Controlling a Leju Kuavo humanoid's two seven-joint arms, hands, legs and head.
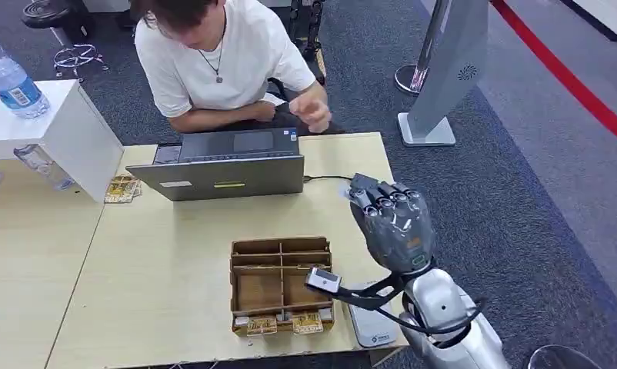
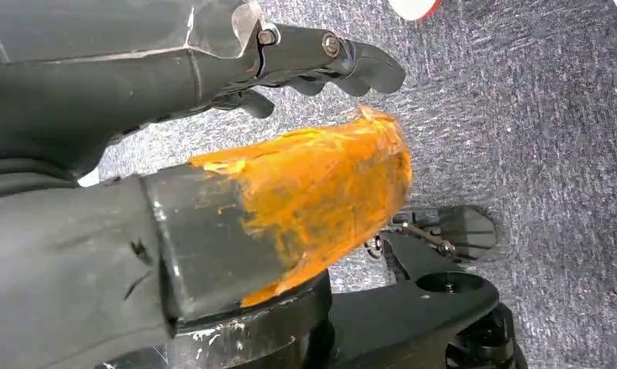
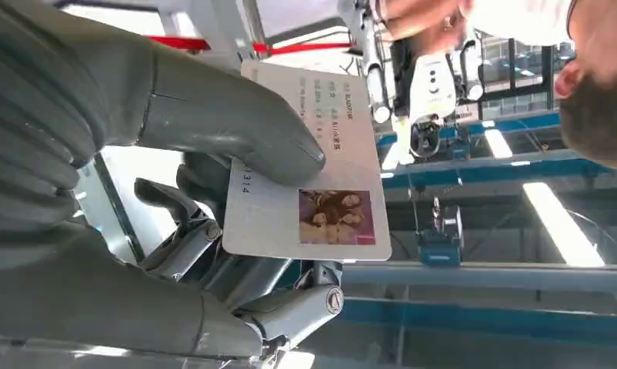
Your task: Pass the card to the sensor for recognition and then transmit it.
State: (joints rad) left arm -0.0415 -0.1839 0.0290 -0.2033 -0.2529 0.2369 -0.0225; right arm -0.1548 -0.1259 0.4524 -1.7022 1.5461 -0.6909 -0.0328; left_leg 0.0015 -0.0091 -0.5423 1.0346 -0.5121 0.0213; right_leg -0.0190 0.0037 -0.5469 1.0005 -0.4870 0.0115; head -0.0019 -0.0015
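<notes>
So the right hand (image 1: 394,223) is up over the desk's (image 1: 167,284) far right corner, just past the cardboard organizer box (image 1: 281,284) and off to the side of the laptop (image 1: 225,165), thumb pressing an ID card (image 3: 313,165) against the fingers. The card's printed face with the little photo sticks out past the thumb. Looks like thin stiff plastic, light and pretty slick, so I'd guess it could slide if the pinch loosens; holding it by one end like this leaves the rest free for a reader. Left hand (image 2: 313,65) hangs low over carpet, fingers nearly straight, nothing in them.
</notes>
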